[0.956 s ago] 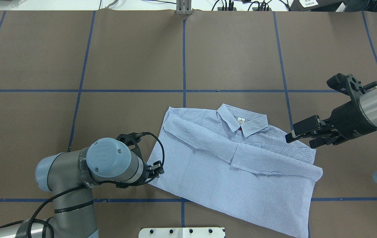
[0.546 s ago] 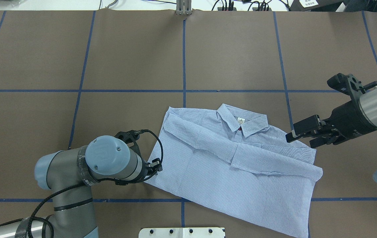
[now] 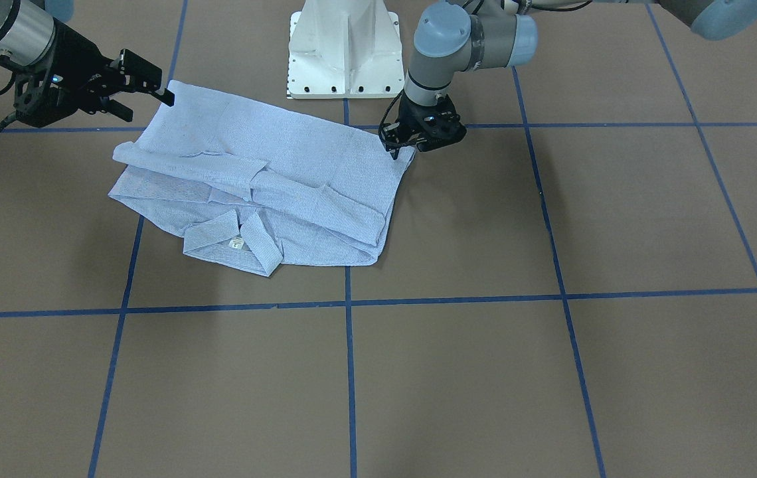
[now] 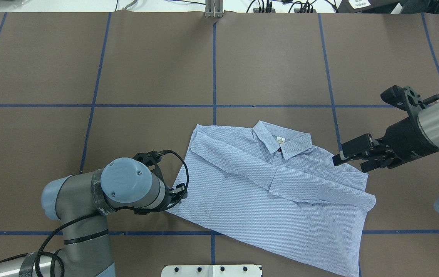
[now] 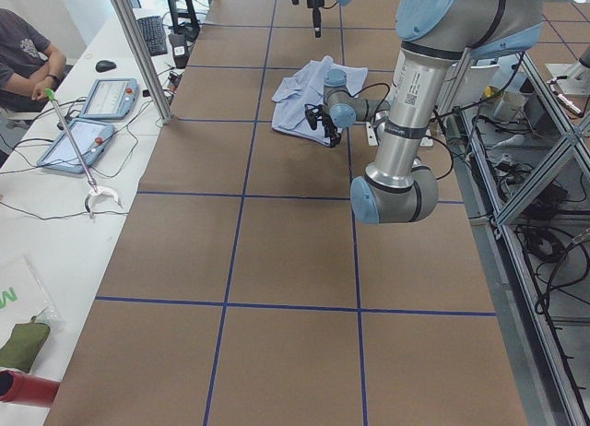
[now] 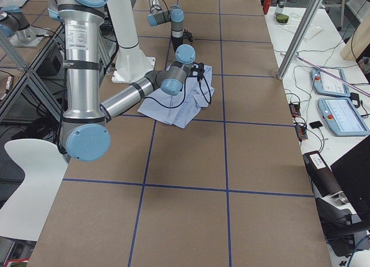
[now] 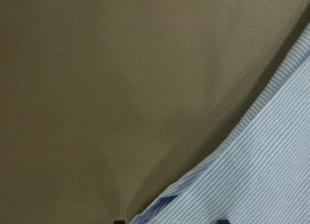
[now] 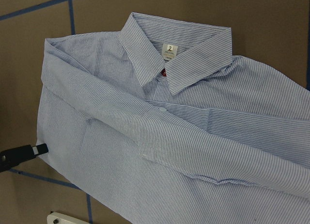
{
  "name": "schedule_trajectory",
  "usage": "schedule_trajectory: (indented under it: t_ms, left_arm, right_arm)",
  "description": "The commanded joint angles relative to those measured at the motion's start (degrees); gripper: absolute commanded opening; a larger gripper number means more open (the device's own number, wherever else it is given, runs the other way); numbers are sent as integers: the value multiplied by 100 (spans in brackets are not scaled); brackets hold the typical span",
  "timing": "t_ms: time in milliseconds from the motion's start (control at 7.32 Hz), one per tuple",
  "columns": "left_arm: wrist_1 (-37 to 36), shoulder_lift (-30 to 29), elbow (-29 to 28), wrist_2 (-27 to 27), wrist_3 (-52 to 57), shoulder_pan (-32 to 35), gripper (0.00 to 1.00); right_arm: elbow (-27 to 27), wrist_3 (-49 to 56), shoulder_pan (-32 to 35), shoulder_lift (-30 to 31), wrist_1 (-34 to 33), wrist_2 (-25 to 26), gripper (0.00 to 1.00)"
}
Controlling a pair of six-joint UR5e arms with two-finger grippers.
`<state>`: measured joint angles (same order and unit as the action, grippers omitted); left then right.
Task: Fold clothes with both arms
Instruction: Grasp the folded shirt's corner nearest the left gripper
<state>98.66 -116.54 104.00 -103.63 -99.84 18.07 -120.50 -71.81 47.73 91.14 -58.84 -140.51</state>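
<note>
The striped light-blue shirt [image 4: 265, 192] lies flat on the brown table, collar away from the robot, both sleeves folded across its front [image 3: 285, 172] [image 8: 169, 136]. My left gripper [image 4: 177, 194] [image 3: 397, 151] points down at the shirt's hem corner on the robot's left. In the left wrist view its two tips [image 7: 170, 222] stand apart either side of that slightly raised hem [image 7: 261, 185]. My right gripper [image 4: 348, 163] [image 3: 146, 106] hovers open just beside the shirt's shoulder on the robot's right, holding nothing. One of my left gripper's fingers [image 8: 24, 155] shows in the right wrist view.
The white pedestal base [image 3: 345, 46] stands just behind the shirt's hem. Blue tape lines [image 4: 214, 69] grid the brown table. A seated person [image 5: 23, 53] and tablets [image 5: 92, 112] are on a side bench beyond the table's edge.
My left arm has shifted slightly leftward at the hem corner, and that corner sits a touch further left. The right arm has not moved.
</note>
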Motion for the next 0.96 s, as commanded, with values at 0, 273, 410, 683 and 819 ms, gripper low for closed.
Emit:
schedule_trajectory:
  t_ms: [0,273,410,683,819]
  left_arm:
    - [4,0,-38,1,-9,-5,63]
    - [4,-18,-47,-8,-18,-14,63]
    - [4,-26,-47,-8,-27,-14,63]
    - [4,-53,-56,-8,-27,-22,63]
    - [4,-44,-56,-8,-27,-22,59]
  right_arm:
    - [9,0,8,0,-5,6,100]
    - [36,0,8,0,-5,32,100]
    - [44,0,26,0,4,32,100]
    - [53,0,52,9,-5,32,100]
    - [71,0,70,9,-5,32,100]
